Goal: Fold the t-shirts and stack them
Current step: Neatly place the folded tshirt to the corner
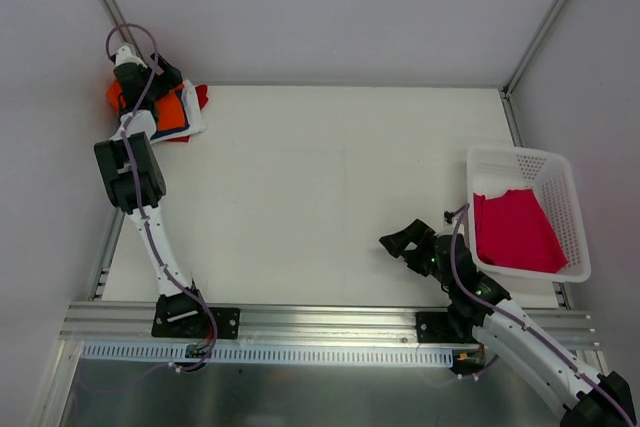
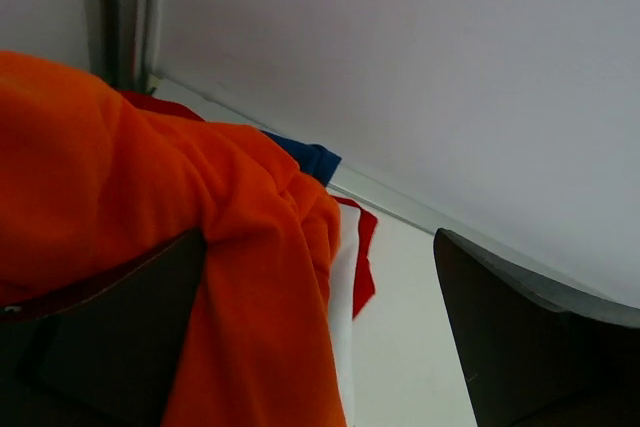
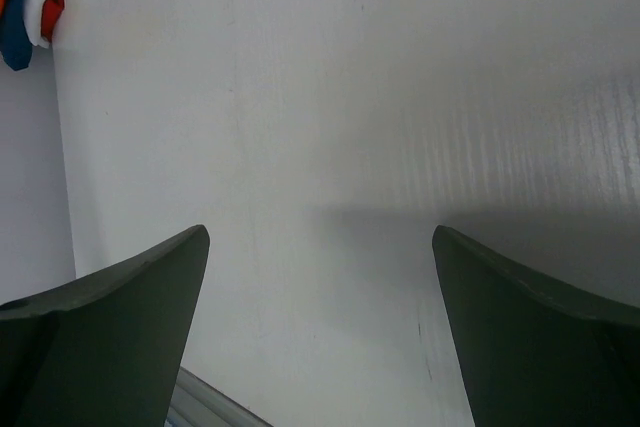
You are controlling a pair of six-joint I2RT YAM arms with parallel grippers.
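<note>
Trouble is likeliest at the bright orange cloth t-shirt (image 2: 120, 177). It tops the pile in the table's far left corner, over a white tee (image 2: 342, 287), a navy blue tee (image 2: 310, 159) and a red tee (image 2: 365, 257). Its fabric lies behind one dark finger (image 2: 120, 337) of the left gripper (image 2: 320, 237), whose jaws stand wide apart and pinch nothing. If that arm pulls away with the cloth caught, I judge it would drag the fold open and skew the layers beneath. The pile also sits close to the edge of the white table (image 1: 330, 177), so a tug might spill it. Further out, the right gripper (image 3: 320, 232) hangs spread over the tabletop, holding nothing, near the white plastic lattice basket (image 1: 575, 217). That basket holds a loose magenta-pink t-shirt (image 1: 515, 232); a pale patch in its far corner I cannot identify. A careless lift could tip the light basket.
</note>
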